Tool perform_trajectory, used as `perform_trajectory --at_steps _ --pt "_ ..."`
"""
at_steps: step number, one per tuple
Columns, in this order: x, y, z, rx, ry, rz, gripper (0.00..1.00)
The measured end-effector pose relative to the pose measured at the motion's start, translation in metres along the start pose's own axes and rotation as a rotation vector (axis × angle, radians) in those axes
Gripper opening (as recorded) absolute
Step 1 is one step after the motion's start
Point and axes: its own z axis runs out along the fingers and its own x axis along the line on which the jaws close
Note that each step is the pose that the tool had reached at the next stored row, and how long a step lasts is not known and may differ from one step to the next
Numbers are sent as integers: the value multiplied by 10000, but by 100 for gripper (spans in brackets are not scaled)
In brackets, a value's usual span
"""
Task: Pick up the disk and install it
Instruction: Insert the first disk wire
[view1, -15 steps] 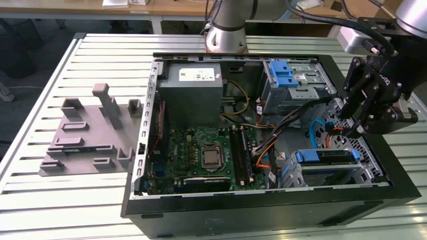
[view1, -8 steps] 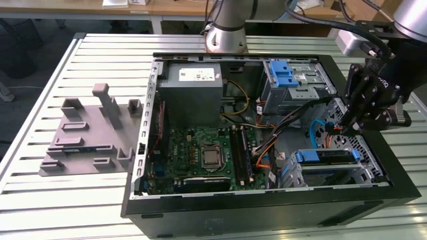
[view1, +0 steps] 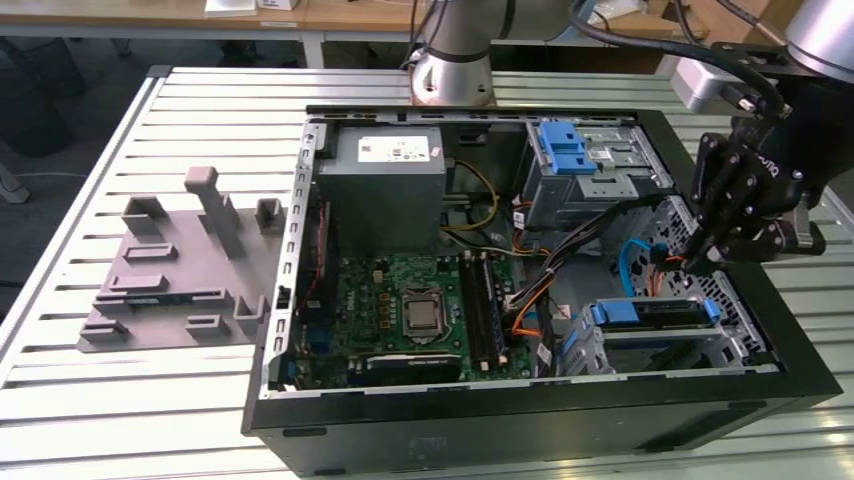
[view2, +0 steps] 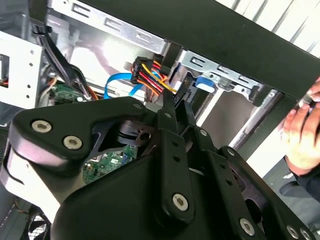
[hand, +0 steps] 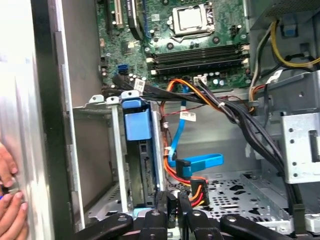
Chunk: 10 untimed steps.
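Ext. view: your gripper (view1: 703, 262) hangs inside the open PC case (view1: 534, 420), nr its right-side wall; disk (view1: 650, 312) sits in lower drive cage. First wrist view: fingers part shut beside the power wires; disk (hand: 137, 150) slotted in bay. Second wrist view: a hand (view2: 302, 132) beside case.

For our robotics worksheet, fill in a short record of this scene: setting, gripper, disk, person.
setting: open computer case on a slatted table
gripper: gripper down inside the case, at the exterior view's right, beside the coloured power wires
disk: disk sitting in the drive cage, blue rails showing
person: hand outside the case wall
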Motion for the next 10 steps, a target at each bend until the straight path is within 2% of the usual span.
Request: perform_trajectory --at_steps 2,6,7,10 --pt "0 0 1 15 113 1 24" --pt "-2 -11 1 22 175 4 24" --pt "-2 -14 1 24 195 10 31" --pt "-7 -31 2 36 319 47 31"
